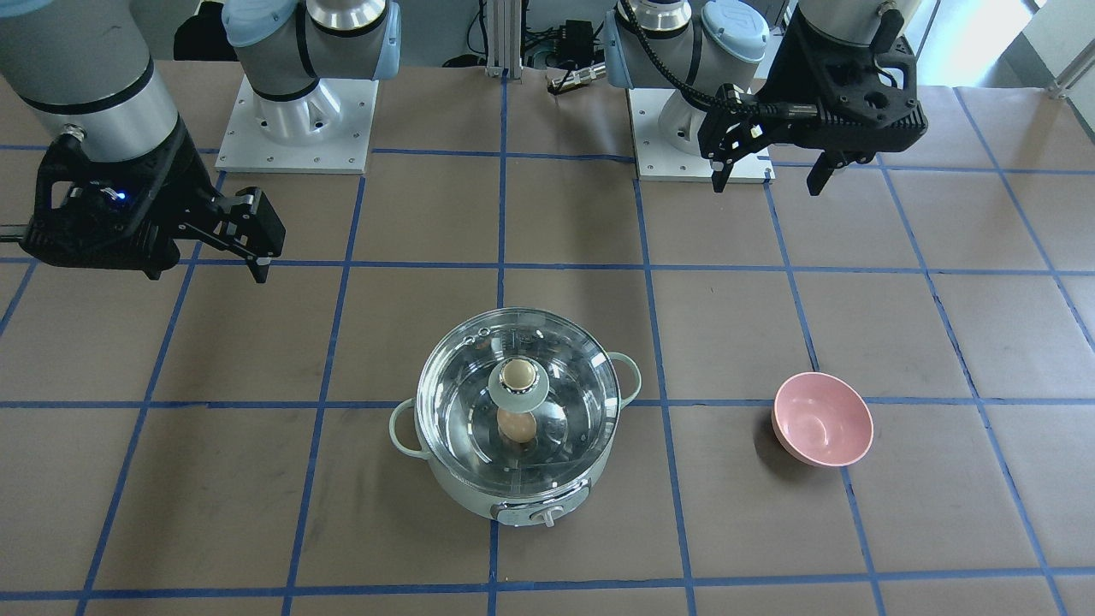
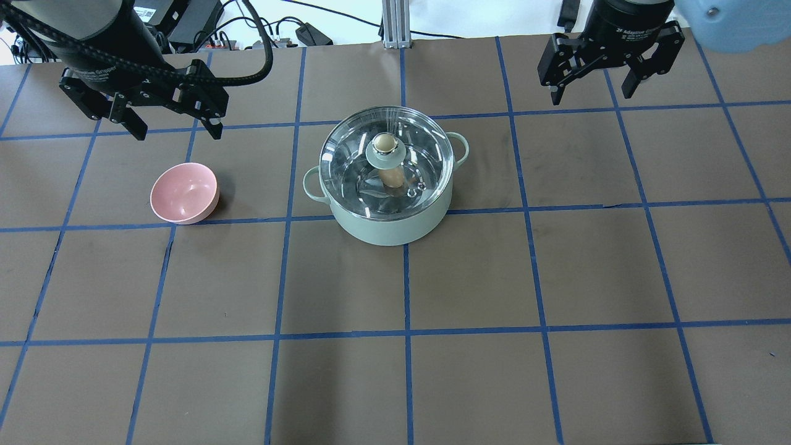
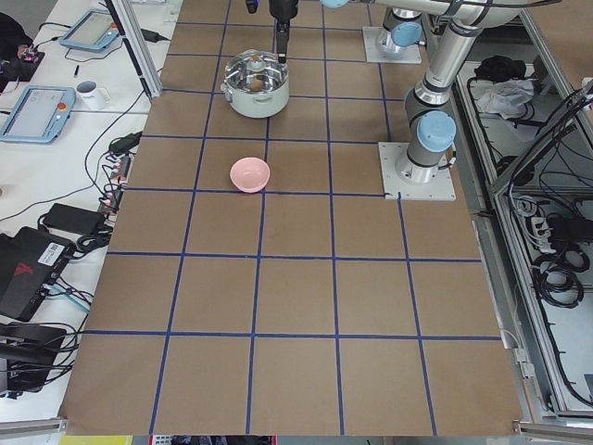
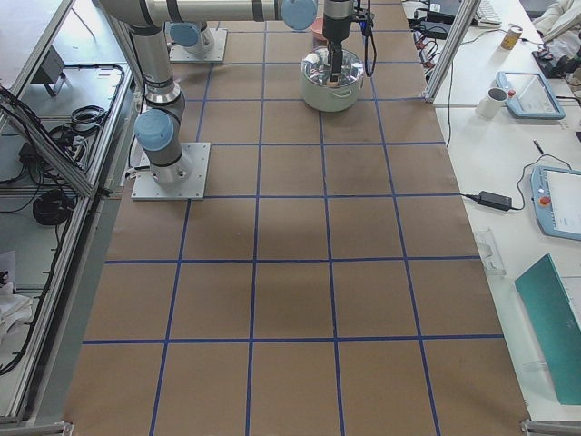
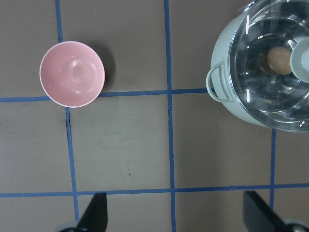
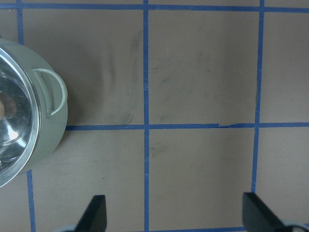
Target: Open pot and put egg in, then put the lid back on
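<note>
The mint-green pot [image 2: 386, 228] stands mid-table with the clear glass lid [image 2: 352, 154] sitting on it, beige-capped knob up. The tan egg [image 1: 516, 425] lies inside the pot, seen through the glass; it also shows in the left wrist view [image 5: 279, 60]. My left gripper [image 2: 173, 127] is open and empty, raised above the table behind the pink bowl, to the left of the pot. My right gripper [image 2: 594, 89] is open and empty, raised to the far right of the pot. In the front view the left gripper [image 1: 770, 175] is at top right and the right gripper [image 1: 257, 248] at left.
An empty pink bowl [image 2: 184, 193] sits on the table left of the pot, right of it in the front view [image 1: 822, 419]. Brown paper with blue tape grid covers the table. The arm bases [image 1: 295, 120] stand at the robot's side.
</note>
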